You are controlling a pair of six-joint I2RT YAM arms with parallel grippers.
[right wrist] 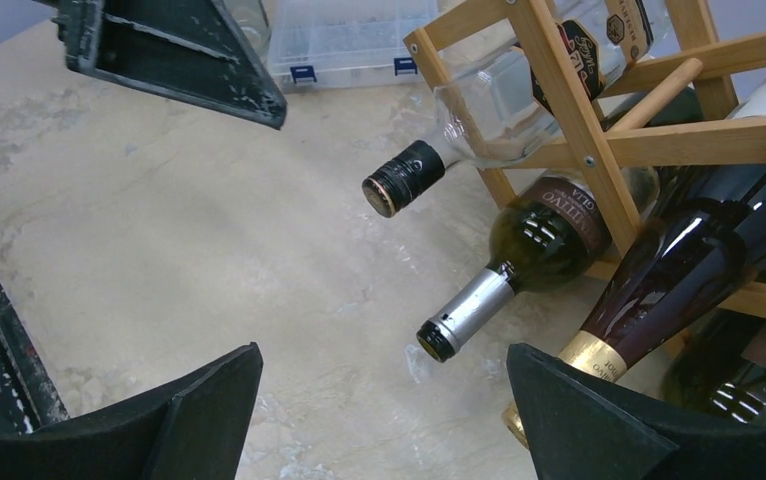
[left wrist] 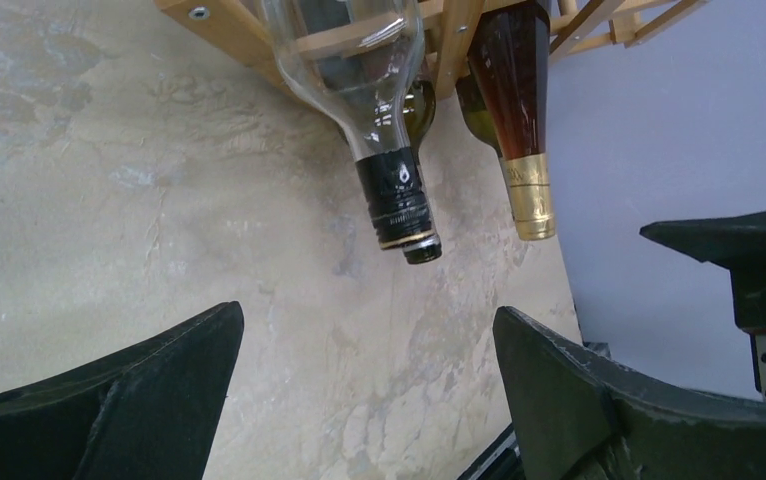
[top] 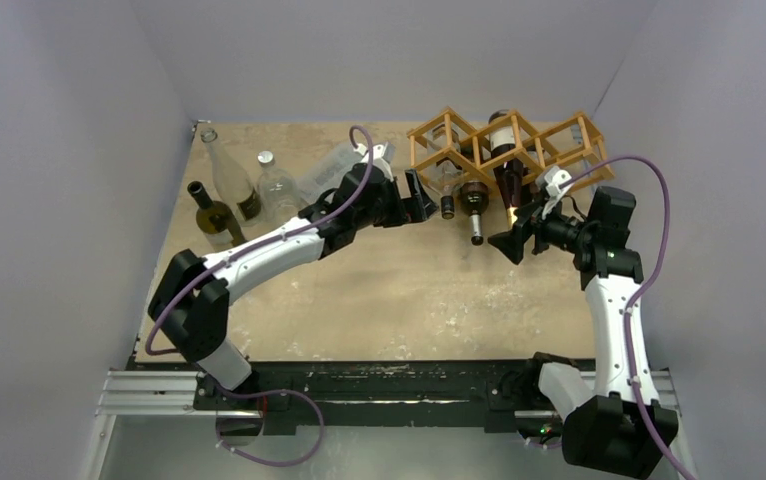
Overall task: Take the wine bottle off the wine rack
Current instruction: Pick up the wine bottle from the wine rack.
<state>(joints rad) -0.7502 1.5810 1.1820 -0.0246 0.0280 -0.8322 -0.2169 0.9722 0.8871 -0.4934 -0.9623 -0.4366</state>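
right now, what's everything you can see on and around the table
wine rack: one, light-brown wood, far right of the table
clear bottle: one, black cap, lying in the rack
green bottles: two, silver cap on the left one, lying in the rack, lower
dark red bottle: one, gold foil, lying in the rack, to the right
dark green bottle: one, upright, far left
clear upright bottles: two, far left
plastic box: one, clear, far side, left of the rack
table: one, beige marbled
left gripper: black, open, facing the clear bottle's cap
right gripper: black, open, near the necks
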